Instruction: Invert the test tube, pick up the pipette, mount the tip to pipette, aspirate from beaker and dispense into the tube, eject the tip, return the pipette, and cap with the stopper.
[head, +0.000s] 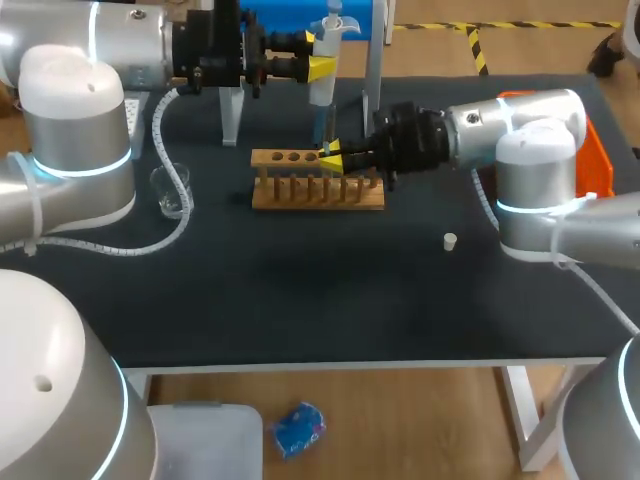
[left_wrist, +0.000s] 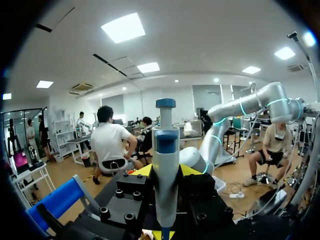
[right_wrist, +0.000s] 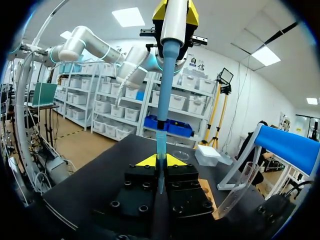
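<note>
Your left claw (head: 320, 68) clamped the pipette (left_wrist: 166, 150); your right claw (right_wrist: 159, 161) pinched its tip (right_wrist: 160, 142) above the rack (head: 318, 192), with the beaker (head: 170, 190) and stopper (head: 450, 240) well aside

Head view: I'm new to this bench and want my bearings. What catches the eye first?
The blue-and-white pipette, held upright by the left end effector above the wooden rack. Right under it, the right end effector grips the pipette's tip. A clear beaker stands off to the left, a small white stopper alone to the right.
</note>
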